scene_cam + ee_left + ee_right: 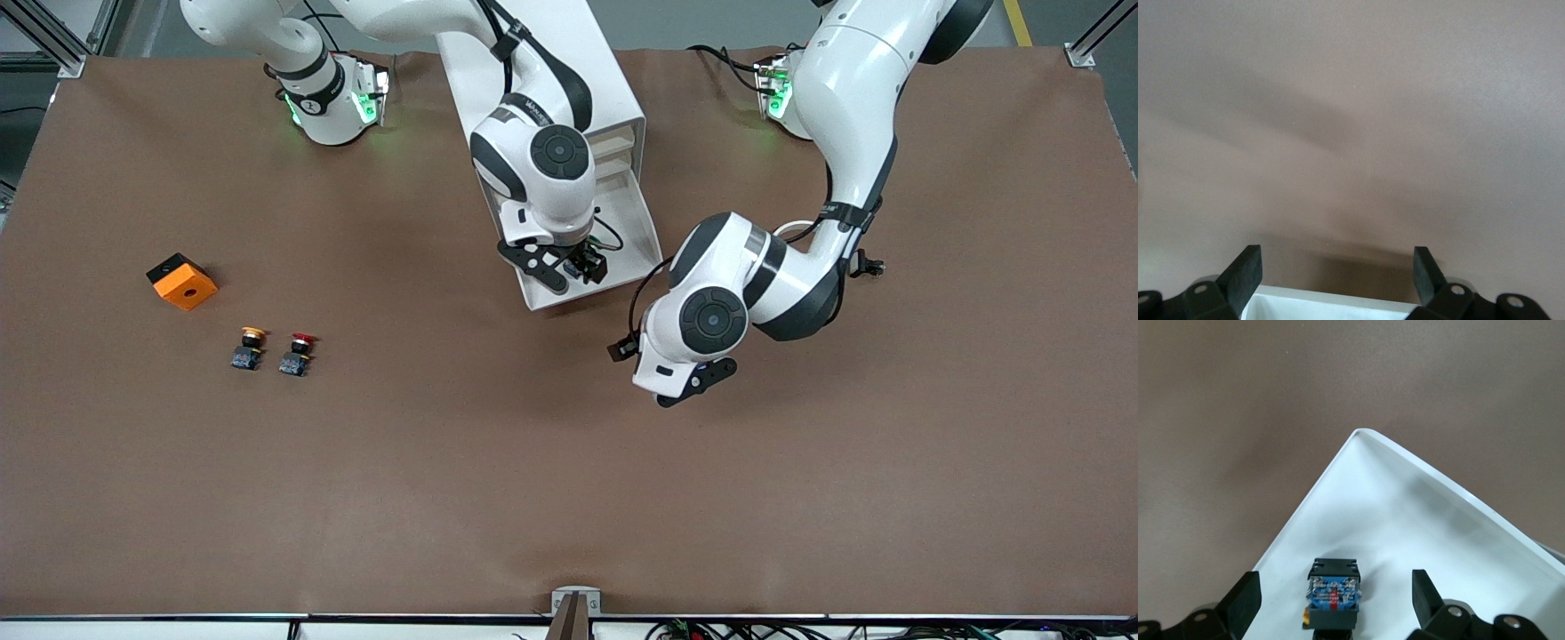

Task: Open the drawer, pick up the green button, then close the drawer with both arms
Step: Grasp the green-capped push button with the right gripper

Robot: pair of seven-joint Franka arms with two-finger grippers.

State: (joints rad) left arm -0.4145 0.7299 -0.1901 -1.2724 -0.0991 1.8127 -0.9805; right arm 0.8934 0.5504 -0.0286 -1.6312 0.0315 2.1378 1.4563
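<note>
Brown matting covers the table (569, 498) edge to edge. At top centre of the front view stands the white cabinet (569, 80), its lower drawer (636, 233) pulled out toward the camera.

Right arm: rises from its base at upper left, arches over the cabinet and bends straight down, so that the right gripper (569, 267) hangs in the drawer's near end. Its fingers (1245, 603) stand wide apart with nothing between the pads; in the right wrist view a button (1333, 593) with a black-and-blue base lies on the white drawer floor between them, untouched. Its cap is hidden, and only a yellowish trace shows at the base's edge.

Left arm: descends from its base at upper right, folds at the elbow and points its wrist down over bare matting beside the drawer's front corner. The left gripper (698, 382) is spread wide and empty; its fingers (1245, 273) frame the drawer's white rim (1331, 303) in the left wrist view.

Lower left of centre in the front view: a yellow-capped button (249, 347) and a red-capped button (298, 353) side by side, and an orange block (182, 281) above them.
</note>
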